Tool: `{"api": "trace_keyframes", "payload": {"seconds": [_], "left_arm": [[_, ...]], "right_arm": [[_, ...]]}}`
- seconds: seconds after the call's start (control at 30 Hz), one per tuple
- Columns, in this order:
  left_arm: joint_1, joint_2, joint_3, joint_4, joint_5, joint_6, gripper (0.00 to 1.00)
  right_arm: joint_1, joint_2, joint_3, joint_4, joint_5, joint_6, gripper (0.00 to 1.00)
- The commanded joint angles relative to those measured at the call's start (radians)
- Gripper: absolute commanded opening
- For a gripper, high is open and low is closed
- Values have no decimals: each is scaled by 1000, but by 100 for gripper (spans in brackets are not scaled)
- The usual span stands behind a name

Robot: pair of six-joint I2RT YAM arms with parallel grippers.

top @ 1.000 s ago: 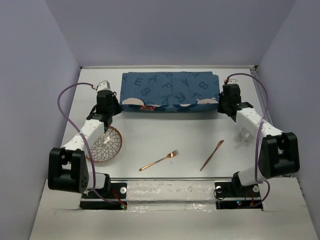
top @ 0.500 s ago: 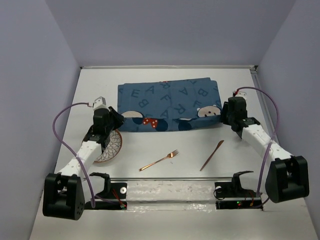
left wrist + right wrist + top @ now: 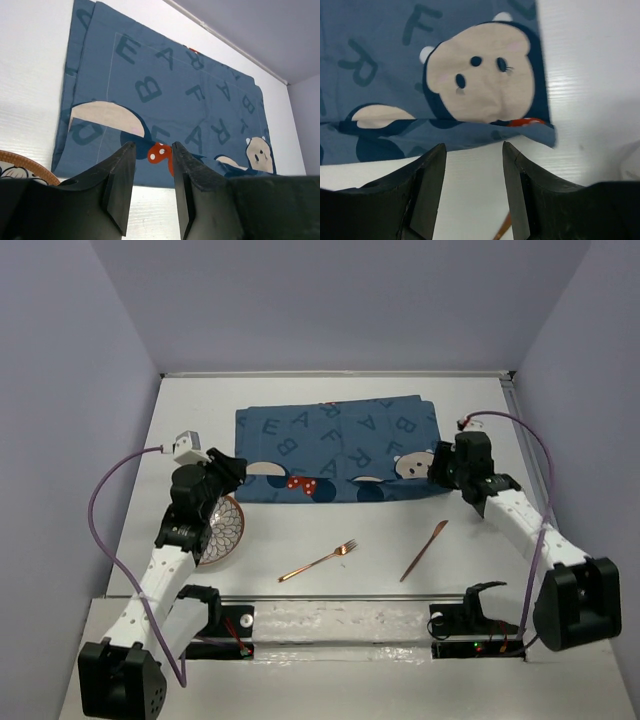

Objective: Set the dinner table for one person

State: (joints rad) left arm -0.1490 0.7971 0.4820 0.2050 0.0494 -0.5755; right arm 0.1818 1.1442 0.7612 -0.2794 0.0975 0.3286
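Observation:
The white dinner table carries a blue cloth printed with letters and bear faces, spread across the back middle. My left gripper is open and empty just off the cloth's near left edge; the left wrist view shows its jaws apart over the cloth. My right gripper is open and empty at the cloth's near right corner, its jaws apart over bare table below the cloth. A patterned plate lies partly under my left arm.
A copper fork lies at the near middle and a copper knife to its right; the knife's tip shows between my right jaws. The plate's rim shows in the left wrist view. Lavender walls enclose the table.
The cloth has come nearer and now lies spread wider. Both grippers held its near corners and have let go; the left arm has drawn back and risen.

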Motion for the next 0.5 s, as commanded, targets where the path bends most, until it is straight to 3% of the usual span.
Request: {"api": "trace_keyframes", "payload": {"seconds": [0.0,0.1,0.2,0.27,0.47], "left_arm": [[-37,62,46,14,30,23,44],[-112,120,69,31,-83,25,42],[-193,186,141,51,-144,32,42],[-204,330,223,53,-161,48,44],[-155,568,447,36,-132,75,48]], "right_arm": [[175,173,145,11,-74,-77,54],[302,346,277,0,-174,-137,57],[354,495,368,0,-213,-160,58],[369,563,453,-1,-238,-183,59],[399,752,637,-24,-386,-255,65]]}}
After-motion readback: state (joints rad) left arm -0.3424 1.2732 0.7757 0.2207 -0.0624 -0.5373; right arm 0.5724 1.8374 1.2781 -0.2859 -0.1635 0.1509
